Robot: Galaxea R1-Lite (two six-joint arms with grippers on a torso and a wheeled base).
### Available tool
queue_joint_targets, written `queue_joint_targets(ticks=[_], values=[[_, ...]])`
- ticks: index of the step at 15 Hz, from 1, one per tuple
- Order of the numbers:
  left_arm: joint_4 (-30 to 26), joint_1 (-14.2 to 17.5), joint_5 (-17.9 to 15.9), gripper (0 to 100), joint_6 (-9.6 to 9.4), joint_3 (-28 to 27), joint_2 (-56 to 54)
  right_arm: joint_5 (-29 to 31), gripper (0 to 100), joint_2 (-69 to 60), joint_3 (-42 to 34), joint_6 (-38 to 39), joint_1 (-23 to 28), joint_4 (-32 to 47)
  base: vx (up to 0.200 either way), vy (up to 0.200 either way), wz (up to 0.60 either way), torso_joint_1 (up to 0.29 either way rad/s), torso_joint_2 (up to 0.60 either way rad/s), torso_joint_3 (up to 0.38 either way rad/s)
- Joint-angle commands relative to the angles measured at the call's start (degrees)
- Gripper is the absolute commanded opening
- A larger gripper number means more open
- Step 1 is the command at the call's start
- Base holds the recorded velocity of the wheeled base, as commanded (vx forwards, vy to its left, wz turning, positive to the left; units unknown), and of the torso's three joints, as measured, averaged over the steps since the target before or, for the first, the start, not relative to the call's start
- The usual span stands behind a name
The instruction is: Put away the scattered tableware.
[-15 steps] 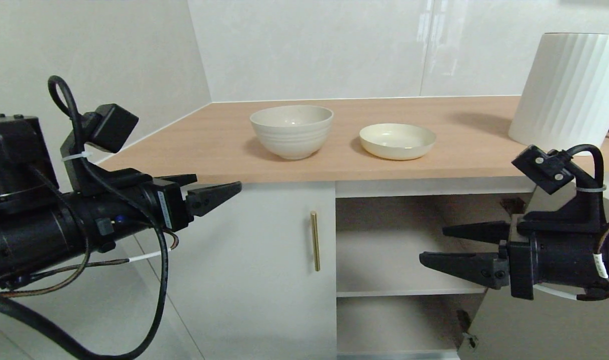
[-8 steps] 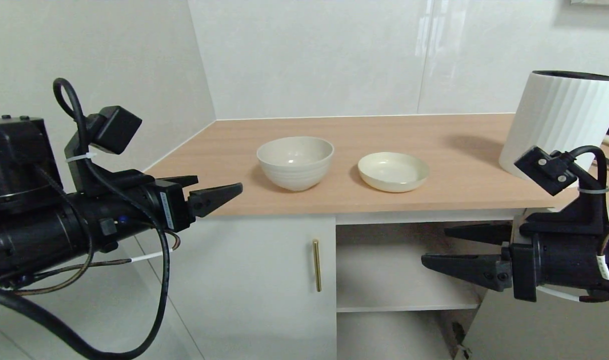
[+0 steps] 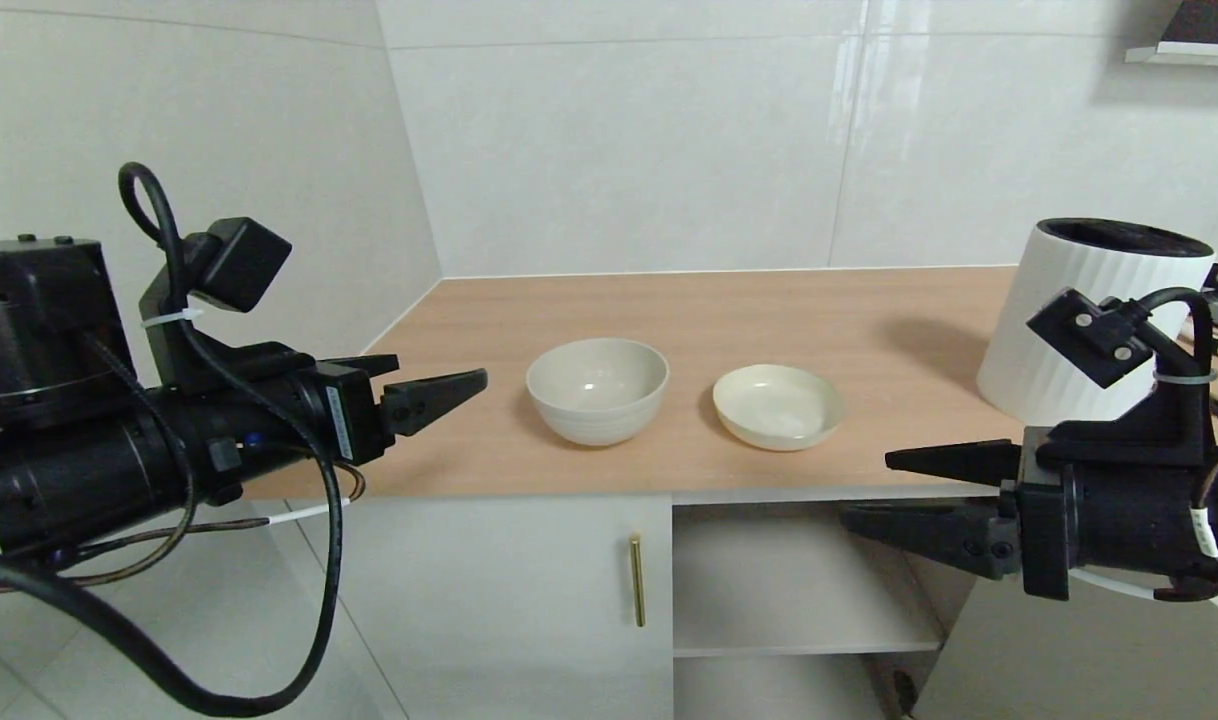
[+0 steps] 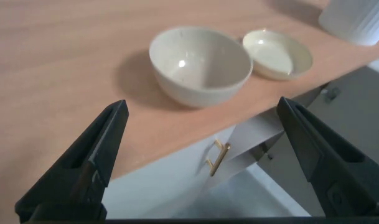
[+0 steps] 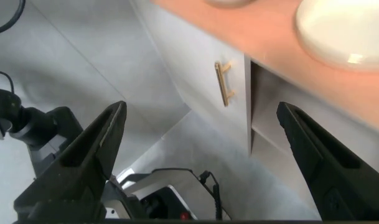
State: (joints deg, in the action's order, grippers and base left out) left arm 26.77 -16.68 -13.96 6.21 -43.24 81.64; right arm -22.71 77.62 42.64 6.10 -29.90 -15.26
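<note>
Left hand (image 3: 441,368) released, right hand (image 3: 867,490) released, both short of the surface's (image 3: 729,310) front edge | bowl (image 3: 597,400) and shallow dish (image 3: 777,408) sit side by side near that edge | risk: a glazed rim may slip from the pinch, or a low approach may knock the dish off.

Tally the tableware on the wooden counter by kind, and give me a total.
Bowl: 1
Shallow dish: 1
Total: 2
</note>
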Motion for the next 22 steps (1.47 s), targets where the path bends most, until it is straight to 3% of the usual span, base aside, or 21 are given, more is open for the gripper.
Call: queue_joint_targets(ticks=[1, 6, 10, 13, 14, 15, 16, 17, 18, 19, 21, 22], values=[[-0.05, -0.02, -0.02, 100, 0.04, 0.0, 0.27, -0.05, 100, 0.61, -0.02, -0.03, 0.46, -0.12, 0.0, 0.0, 0.0, 0.188, -0.48, -0.3], [-0.05, -0.02, -0.02, 100, 0.04, 0.0, 0.71, -0.05, 100, 0.78, -0.1, -0.03, 0.99, -0.12, 0.0, 0.0, 0.0, 0.201, -0.49, -0.298], [-0.4, -0.02, 0.07, 100, 0.04, -0.09, 0.71, 0.74, 100, 4.74, 1.48, 0.06, 5.56, -3.99, 0.0, 0.0, 0.0, 0.049, -0.12, -0.07], [-6.03, 1.03, 0.07, 100, 0.12, -4.57, 0.45, 10.49, 100, 9.75, 12.64, 2.52, 5.56, 3.84, 0.0, 0.0, 0.0, 0.0, 0.0, 0.0], [-9.72, 1.38, 0.07, 100, 0.47, -7.74, 1.15, 15.15, 100, 12.38, 18.09, 5.24, 5.56, 9.9, 0.0, 0.0, 0.0, 0.0, 0.0, 0.0], [-16.14, 1.38, 0.69, 100, 1.79, -13.45, 3.26, 17.79, 100, 14.76, 21.69, 7.7, 5.56, 13.59, 0.0, 0.0, 0.0, 0.0, 0.0, 0.0], [-23.52, 1.38, 3.76, 100, 3.9, -19.43, 4.49, 18.58, 100, 15.55, 21.87, 7.97, 5.56, 13.77, 0.0, 0.0, 0.0, 0.0, 0.0, 0.0], [-32.22, 1.3, 7.89, 100, 8.12, -25.58, 5.9, 19.37, 100, 16.07, 22.04, 7.97, 5.56, 13.94, 0.0, 0.0, 0.0, 0.0, 0.0, 0.0], [-37.41, 1.3, 8.86, 100, 12.08, -28.83, 8.01, 21.3, 100, 17.39, 22.13, 8.06, 5.56, 13.94, 0.0, 0.0, 0.0, 0.0, 0.0, 0.0], [-39.16, 1.03, 8.95, 100, 14.19, -29.53, 10.21, 25.17, 100, 19.24, 22.31, 8.23, 5.56, 13.86, 0.0, 0.0, 0.0, 0.0, 0.0, 0.0], [-39.25, 0.94, 9.04, 100, 15.5, -30.32, 13.19, 26.93, 100, 20.56, 22.4, 8.23, 5.47, 13.59, 0.0, 0.0, 0.0, 0.0, 0.0, 0.0], [-39.87, -0.2, 9.3, 100, 18.67, -32.17, 15.83, 27.19, 100, 21.7, 22.66, 8.32, 5.38, 13.5, 0.0, 0.0, 0.0, 0.0, 0.0, 0.0]])
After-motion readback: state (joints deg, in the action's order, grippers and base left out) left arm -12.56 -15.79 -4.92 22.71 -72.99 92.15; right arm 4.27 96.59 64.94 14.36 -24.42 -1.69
